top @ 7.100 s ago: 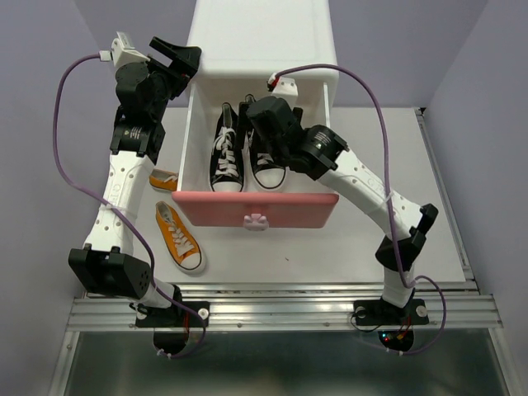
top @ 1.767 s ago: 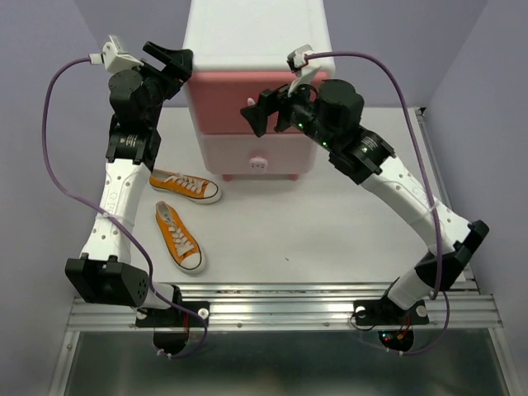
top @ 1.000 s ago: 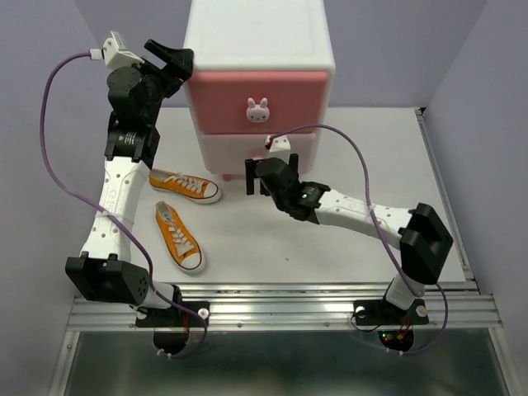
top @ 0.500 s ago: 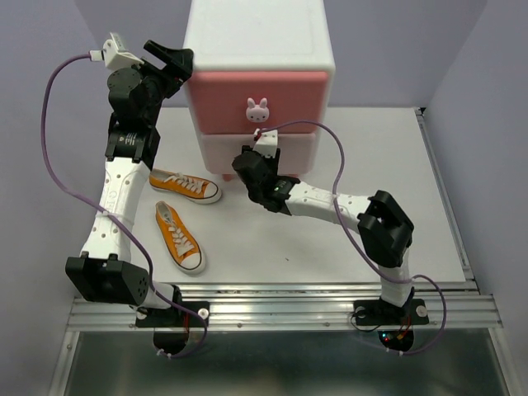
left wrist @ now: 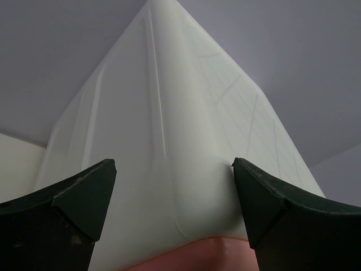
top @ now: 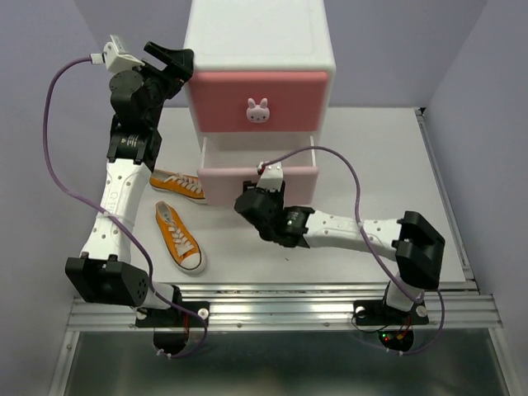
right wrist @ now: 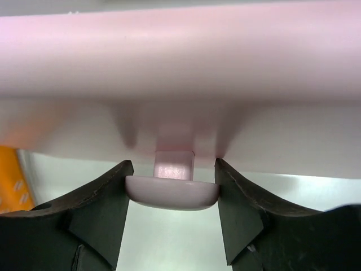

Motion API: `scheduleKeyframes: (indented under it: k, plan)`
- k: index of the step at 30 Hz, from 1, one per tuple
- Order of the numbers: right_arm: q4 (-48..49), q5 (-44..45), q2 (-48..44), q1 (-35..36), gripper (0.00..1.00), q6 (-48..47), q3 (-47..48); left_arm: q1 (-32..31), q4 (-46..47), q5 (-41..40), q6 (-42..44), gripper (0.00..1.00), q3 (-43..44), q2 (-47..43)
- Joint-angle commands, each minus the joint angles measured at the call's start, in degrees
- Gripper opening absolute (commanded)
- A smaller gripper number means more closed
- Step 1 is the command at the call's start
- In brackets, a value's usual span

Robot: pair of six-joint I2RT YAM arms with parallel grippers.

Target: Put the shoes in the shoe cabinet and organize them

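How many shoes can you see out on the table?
2, both orange: the far shoe beside the part-open lower drawer, the near shoe just in front of it. Others may be hidden in drawers.

A pale grey tabletop fills the middle of the overhead view, closed in at the back and on both sides by plain lilac walls. A ribbed aluminium rail runs along its near edge, a thinner metal strip along its right edge, and a dull grey-green panel lies below the rail.
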Motion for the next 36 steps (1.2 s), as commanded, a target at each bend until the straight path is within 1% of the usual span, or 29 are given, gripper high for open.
scheduleKeyframes:
  k: [1, 2, 3, 5, 6, 11, 12, 14, 16, 17, 18, 19, 22, 23, 24, 26, 30, 32, 33, 34, 35, 36]
  plan:
    - [-11.43, -3.72, -6.66, 8.38, 0.12, 14.45, -3.23, -0.97, -21.17, -0.74, 6.38, 0.94, -5.86, 4.62]
    - [-13.12, -3.99, -7.45, 9.53, 0.12, 16.21, -3.5, -1.14, -21.08, -0.92, 6.21, 0.94, -5.95, 4.7]
    - [-15.14, -4.6, -7.98, 11.45, 0.12, 20.14, -3.85, -1.49, -20.99, -1.62, 5.95, 0.94, -6.13, 4.53]
    - [-19.89, -5.39, -8.86, 12.96, 0.12, 23.51, -4.12, -2.02, -20.38, -1.54, 5.68, 0.94, -6.65, 4.35]
    - [-21.39, -6.27, -8.95, 14.62, 0.12, 27.26, -4.29, -2.2, -20.2, -3.89, 5.51, 0.94, -6.92, 4.35]
    - [-23.95, -8.29, -9.05, 21.39, 0.12, 35.89, -5.0, -2.81, -19.24, -5.75, 4.98, 0.94, -7.97, 4.18]
    - [-28.13, -8.64, -8.52, 23.49, 0.12, 41.05, -4.21, -2.81, -17.93, -6.28, 4.63, 0.94, -9.19, 3.92]
    - [-29.47, -8.82, -8.43, 24.47, 0.12, 42.14, -3.94, -2.81, -17.57, -6.2, 4.28, 0.94, -9.55, 3.83]
    - [-30.8, -8.65, -8.6, 25.01, 0.18, 42.77, -4.03, -2.73, -16.86, -5.85, 4.01, 0.94, -10.0, 4.09]
    - [-32.02, -8.04, -8.6, 25.01, 0.29, 42.77, -3.94, -2.81, -16.95, -6.02, 3.92, 0.94, -9.82, 4.44]
    - [-32.56, -7.34, -8.6, 25.01, 0.33, 42.86, -3.59, -2.81, -16.86, -6.11, 3.84, 0.94, -9.73, 4.53]
    - [-32.82, -6.81, -8.6, 25.01, 0.41, 42.86, -3.5, -2.81, -16.86, -6.11, 3.75, 0.94, -9.73, 4.53]
    - [-31.34, -5.66, -9.13, 25.01, 0.7, 39.97, -2.89, -2.81, -16.69, -6.02, 4.27, 0.94, -9.12, 4.88]
    - [-30.81, -5.75, -9.39, 25.01, 0.93, 38.91, -2.54, -2.81, -16.95, -6.02, 4.54, 0.94, -8.51, 5.14]
    - [-30.54, -5.75, -9.48, 25.01, 1.0, 37.95, -1.93, -2.81, -17.12, -5.85, 4.63, 0.94, -8.15, 5.23]
    - [-30.46, -6.53, -9.66, 25.01, 1.0, 34.96, 0.7, -2.81, -17.65, -5.76, 4.63, 0.94, -7.45, 5.49]
    - [-25.72, -12.24, -10.71, 25.01, 1.0, 23.12, 3.17, -2.73, -18.35, -5.49, 4.36, 0.94, -5.87, 5.85]
    - [-24.75, -13.48, -11.41, 25.01, 1.0, 20.81, 3.62, -2.81, -18.44, -5.41, 4.45, 0.94, -5.34, 6.11]
    - [-21.7, -13.66, -12.98, 25.01, 1.0, 15.06, 3.62, -2.81, -18.44, -5.32, 4.45, 0.94, -4.82, 6.29]
    - [-19.93, -13.74, -13.0, 25.01, 1.0, 11.95, 3.62, -2.81, -18.62, -5.32, 4.45, 0.94, -4.46, 6.37]
    - [-16.6, -13.31, -14.91, 25.01, 1.0, 9.4, 3.7, -2.81, -19.31, -5.32, 4.62, 0.94, -3.42, 6.72]
    - [-14.91, -12.35, -15.8, 25.01, 1.0, 5.11, 4.23, -2.81, -19.76, -5.23, 4.63, 0.94, -2.8, 6.81]
